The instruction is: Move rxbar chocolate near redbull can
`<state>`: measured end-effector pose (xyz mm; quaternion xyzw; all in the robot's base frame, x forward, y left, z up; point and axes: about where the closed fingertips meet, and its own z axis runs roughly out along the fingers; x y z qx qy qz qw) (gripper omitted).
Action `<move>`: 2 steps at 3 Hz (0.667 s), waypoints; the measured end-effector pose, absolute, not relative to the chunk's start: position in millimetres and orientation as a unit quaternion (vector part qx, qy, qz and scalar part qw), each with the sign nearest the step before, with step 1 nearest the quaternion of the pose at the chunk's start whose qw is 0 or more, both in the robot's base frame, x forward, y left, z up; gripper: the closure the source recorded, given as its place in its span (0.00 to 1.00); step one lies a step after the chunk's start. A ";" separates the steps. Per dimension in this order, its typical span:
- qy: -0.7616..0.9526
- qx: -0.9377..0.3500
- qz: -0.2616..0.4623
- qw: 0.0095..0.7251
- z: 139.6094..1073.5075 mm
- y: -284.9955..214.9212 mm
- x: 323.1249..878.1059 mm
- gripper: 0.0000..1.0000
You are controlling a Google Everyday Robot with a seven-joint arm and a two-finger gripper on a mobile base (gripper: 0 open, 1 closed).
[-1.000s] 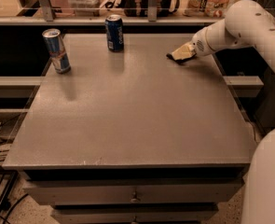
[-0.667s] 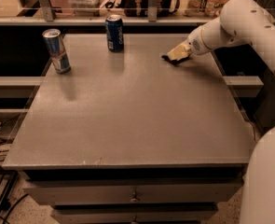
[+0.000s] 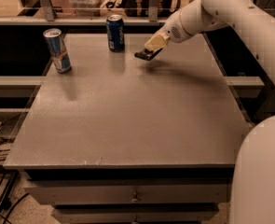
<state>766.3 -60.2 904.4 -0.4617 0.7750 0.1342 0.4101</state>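
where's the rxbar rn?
Camera view: rxbar chocolate clamped in the gripper over the table's far side, just right of the Pepsi can; redbull can far left.

The grey counter (image 3: pixel 127 125) carries two upright cans. The blue Pepsi can (image 3: pixel 115 33) stands just left of the gripper (image 3: pixel 148 54), near the far edge. The redbull can (image 3: pixel 58 50) stands well to the left of the fingers (image 3: pixel 155 42), by the left edge. The fingers pinch the rxbar chocolate (image 3: pixel 144 56), seemingly just above the counter's far middle, with its shadow lying beneath.
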 end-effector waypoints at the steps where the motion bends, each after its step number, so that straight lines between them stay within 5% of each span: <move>1: 0.733 -0.511 0.178 0.412 928.1 1.8 747.5 1.00; 2: 0.733 -0.512 0.178 0.412 927.8 2.2 747.5 1.00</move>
